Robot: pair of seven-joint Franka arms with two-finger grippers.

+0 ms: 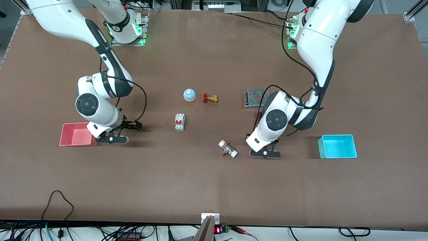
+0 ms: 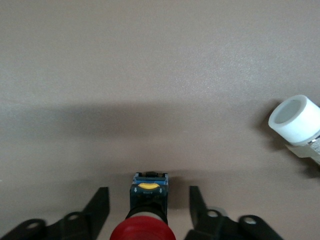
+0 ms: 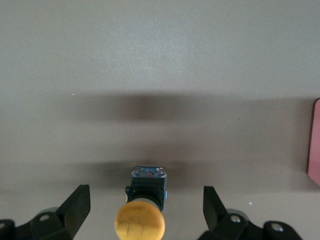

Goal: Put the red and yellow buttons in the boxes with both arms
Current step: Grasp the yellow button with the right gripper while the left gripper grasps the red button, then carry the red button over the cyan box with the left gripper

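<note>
The red button (image 2: 142, 231) stands on the table between the fingers of my left gripper (image 2: 149, 202). The jaws are open, with a gap on each side of its dark base. In the front view the left gripper (image 1: 265, 153) is low over the table between the white-ended fitting and the cyan box (image 1: 337, 146); the button is hidden under it. The yellow button (image 3: 140, 224) sits between the wide-open fingers of my right gripper (image 3: 146, 205). The right gripper (image 1: 113, 139) is right beside the pink-red box (image 1: 76, 134), whose edge (image 3: 315, 145) shows in the right wrist view.
A fitting with white ends (image 1: 228, 149) (image 2: 295, 117) lies close to the left gripper. A white circuit breaker (image 1: 180, 122) sits mid-table. Farther from the camera are a blue dome bell (image 1: 189, 94), a brass valve with a red handle (image 1: 210, 98) and a metal mesh unit (image 1: 255, 97).
</note>
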